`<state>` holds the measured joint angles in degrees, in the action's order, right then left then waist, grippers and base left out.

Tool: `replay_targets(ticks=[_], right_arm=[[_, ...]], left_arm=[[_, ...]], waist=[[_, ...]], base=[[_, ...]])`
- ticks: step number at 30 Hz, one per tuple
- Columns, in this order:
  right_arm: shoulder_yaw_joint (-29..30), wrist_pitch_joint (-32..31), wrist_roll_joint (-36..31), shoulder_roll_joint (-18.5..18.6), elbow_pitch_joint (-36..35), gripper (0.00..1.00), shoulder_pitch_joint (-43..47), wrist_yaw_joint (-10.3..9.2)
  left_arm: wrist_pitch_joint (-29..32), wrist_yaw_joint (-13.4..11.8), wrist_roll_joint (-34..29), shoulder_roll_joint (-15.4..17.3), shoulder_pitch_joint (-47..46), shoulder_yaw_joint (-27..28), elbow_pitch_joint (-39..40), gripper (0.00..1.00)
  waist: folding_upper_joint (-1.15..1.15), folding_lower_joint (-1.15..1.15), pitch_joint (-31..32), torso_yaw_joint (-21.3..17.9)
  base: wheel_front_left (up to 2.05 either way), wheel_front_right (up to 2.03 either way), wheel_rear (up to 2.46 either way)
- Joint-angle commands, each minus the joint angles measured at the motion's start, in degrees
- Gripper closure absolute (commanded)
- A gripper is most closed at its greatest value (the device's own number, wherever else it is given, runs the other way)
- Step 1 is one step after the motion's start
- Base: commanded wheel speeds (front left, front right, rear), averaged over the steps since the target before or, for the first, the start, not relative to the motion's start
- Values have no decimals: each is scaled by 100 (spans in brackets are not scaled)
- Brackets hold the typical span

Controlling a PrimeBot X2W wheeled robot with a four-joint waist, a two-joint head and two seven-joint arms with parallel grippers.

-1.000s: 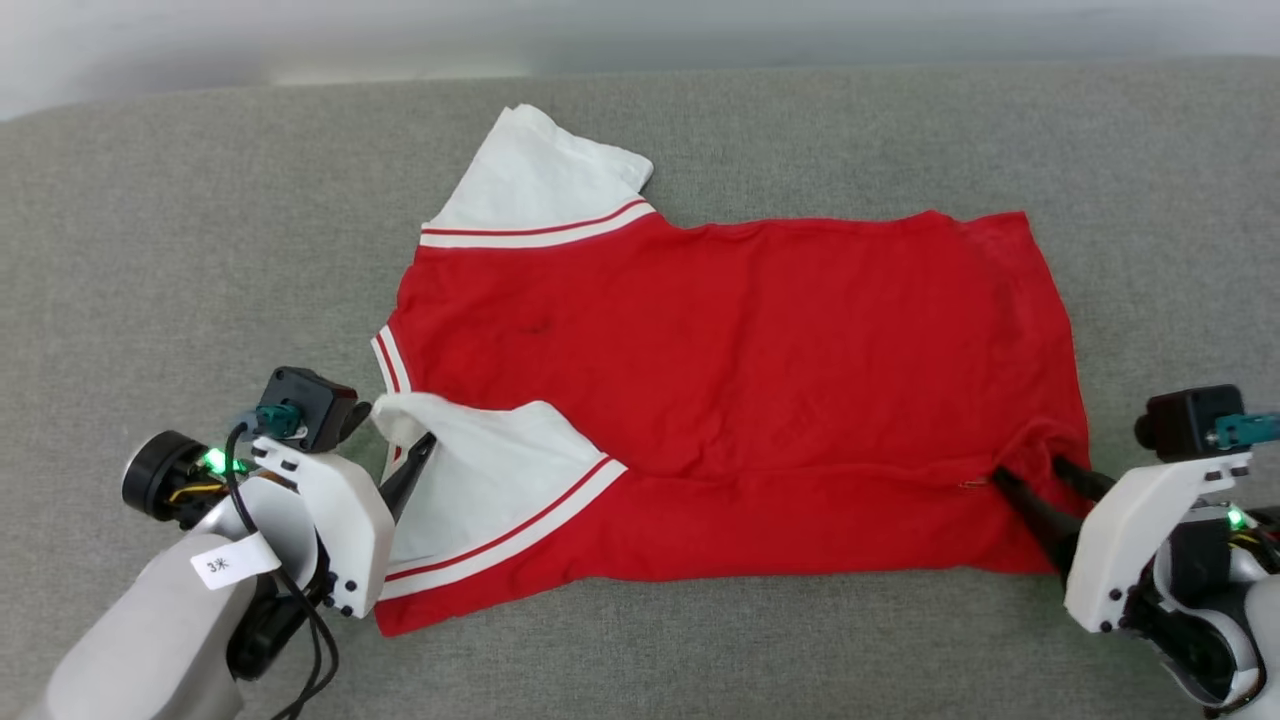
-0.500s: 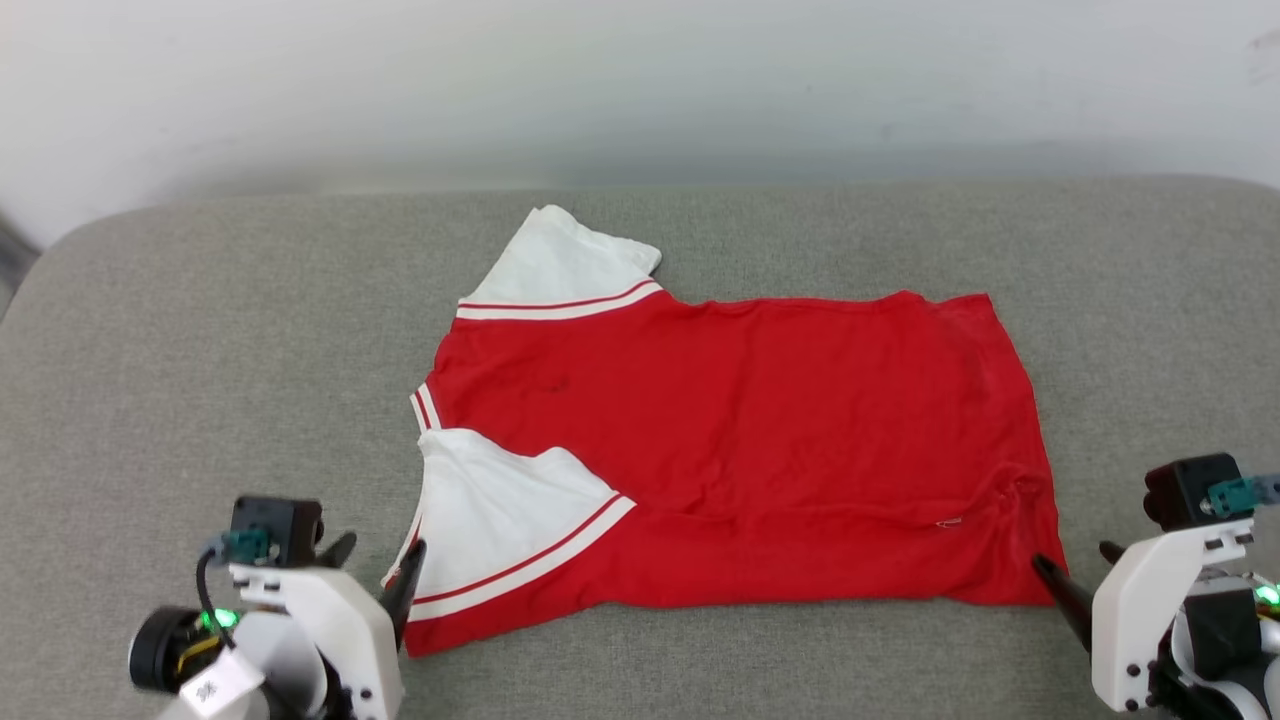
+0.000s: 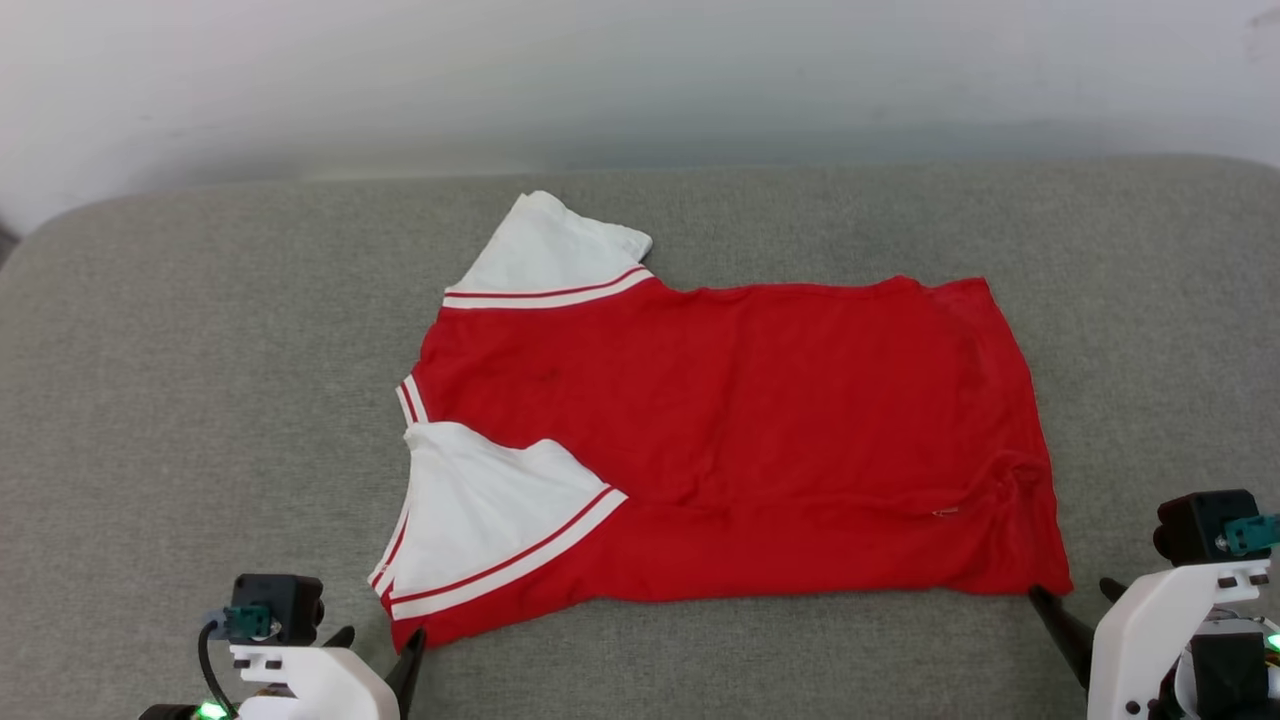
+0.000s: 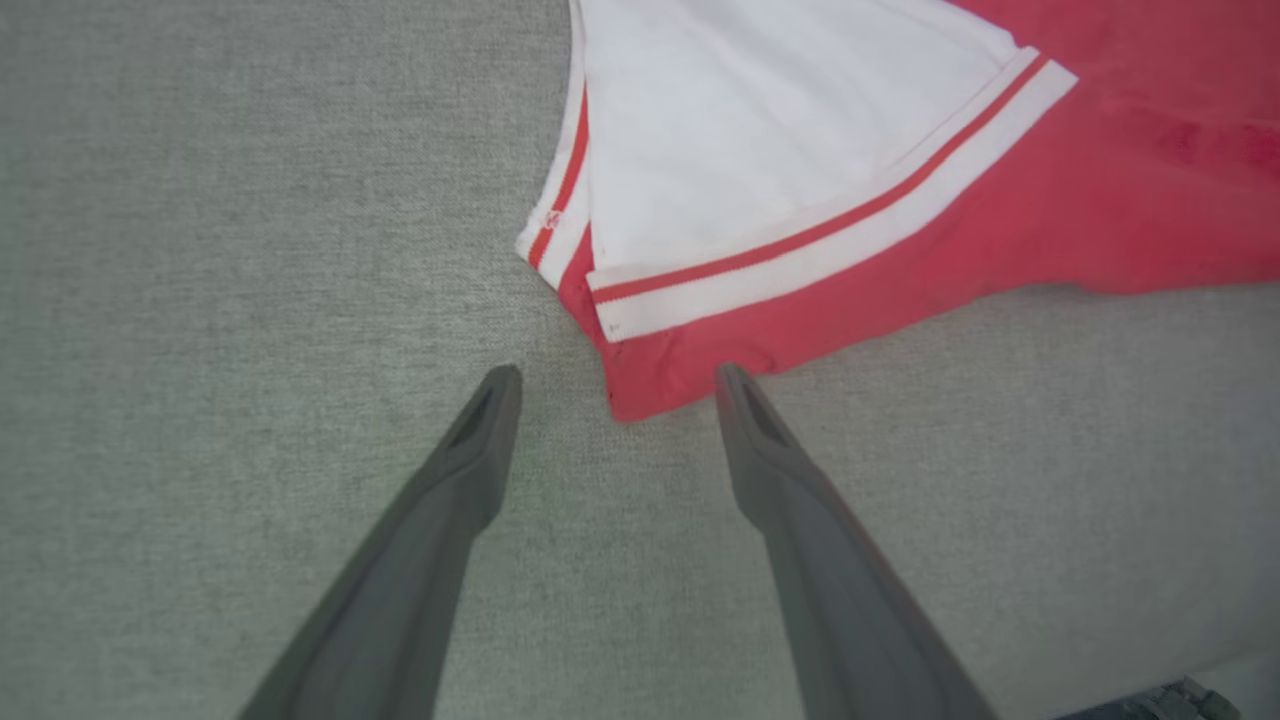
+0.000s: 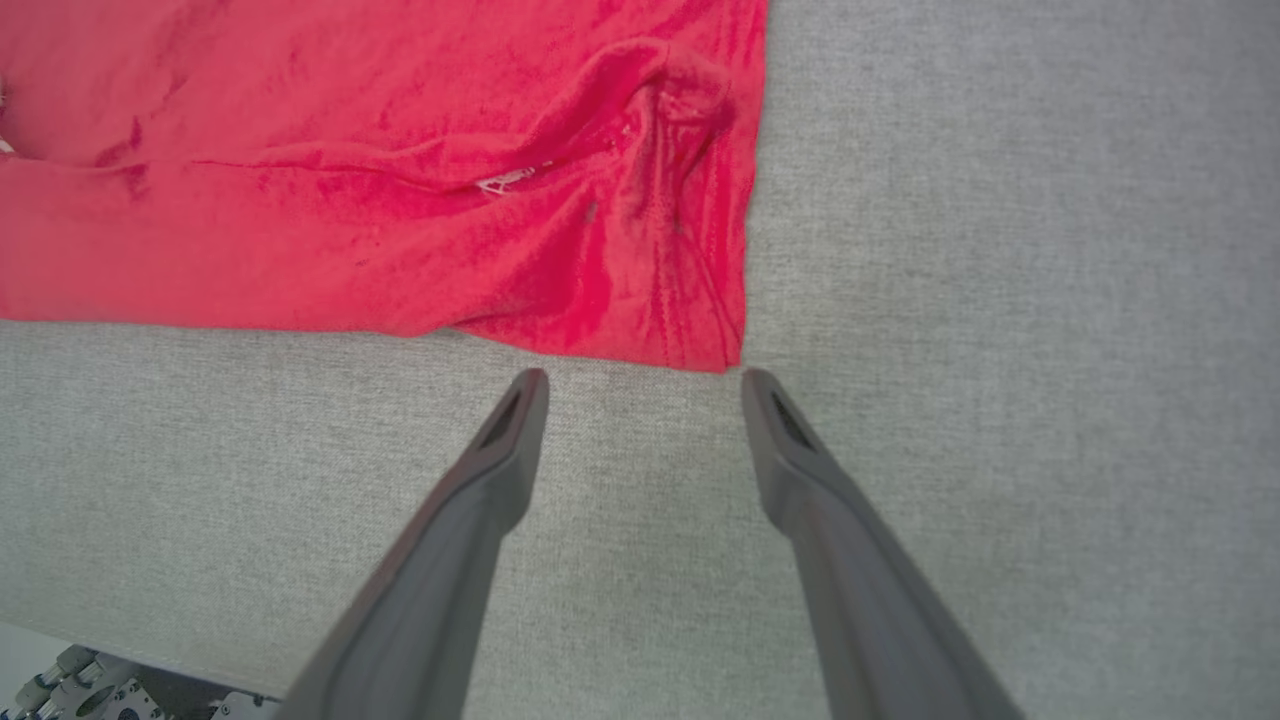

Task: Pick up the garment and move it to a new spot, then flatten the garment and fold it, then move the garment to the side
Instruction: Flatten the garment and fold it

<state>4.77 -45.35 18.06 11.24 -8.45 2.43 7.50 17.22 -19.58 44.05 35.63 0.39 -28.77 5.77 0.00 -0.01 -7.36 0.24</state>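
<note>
Red jersey T-shirt with white, stripe-trimmed short sleeves [image 3: 760, 420] lies spread on the grey woven cushion [image 3: 200, 400], its near long edge folded over. Left gripper [image 3: 380, 638] and right gripper [image 3: 1072, 590], both spread wide and empty, sit just beside its two near corners.

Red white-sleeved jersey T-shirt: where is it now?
Head view: the T-shirt lies centred on the grey fabric surface, left tool and right tool off its near corners.

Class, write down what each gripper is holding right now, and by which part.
Nothing is held. The left gripper and right gripper both stand open, fingertips just short of the garment's near corners.
</note>
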Motion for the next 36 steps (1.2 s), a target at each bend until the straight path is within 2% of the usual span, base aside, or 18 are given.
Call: replay_targets(ticks=[1,8,12,14,15,16,17,20,24,29,36], right_arm=[[28,11,-41,-35,-57,0,31,-2],[79,80,-112,-103,-225,0,-131,-2],[33,135,-124,-148,-267,0,-194,-2],[17,149,-114,-150,-283,0,-233,-2],[13,160,-112,-143,-285,0,-246,-2],[12,165,-112,-129,-284,0,-252,-2],[11,187,-145,-97,-284,0,-252,-2],[38,221,-210,-19,-216,0,-243,-2],[43,211,-272,42,-139,0,-255,-2],[-26,157,-443,160,14,0,-300,-2],[161,56,-620,38,576,0,-521,-3]], left_arm=[[-11,-26,-45,7,-92,43,-34,0],[87,-48,-42,-55,-279,6,-359,0],[193,81,-22,-51,-293,-110,-768,0],[316,192,108,-149,-270,-217,-952,0],[350,282,132,-181,-272,-282,-1029,16],[322,358,127,-199,-293,-313,-1107,60],[285,410,118,-231,-324,-343,-1187,100],[251,610,122,-302,-378,-444,-1358,100],[-6,749,89,-329,-516,-391,-1288,100],[-236,767,-51,-210,-638,-303,-838,100],[-213,654,-252,25,-684,-289,16,100]], waist=[[0,1,-121,-61],[0,1,-440,-156],[0,1,-584,-198],[0,1,-641,-213],[0,1,-657,-213],[0,1,-664,-209],[0,1,-658,-201],[0,1,-574,-169],[0,1,-370,-95],[0,1,-199,41],[0,1,-311,207]], base=[[0,0,0],[0,0,0],[0,0,0],[0,0,0],[0,0,0],[0,0,0],[0,0,0],[0,0,0],[0,0,0],[0,0,0],[0,0,0]])
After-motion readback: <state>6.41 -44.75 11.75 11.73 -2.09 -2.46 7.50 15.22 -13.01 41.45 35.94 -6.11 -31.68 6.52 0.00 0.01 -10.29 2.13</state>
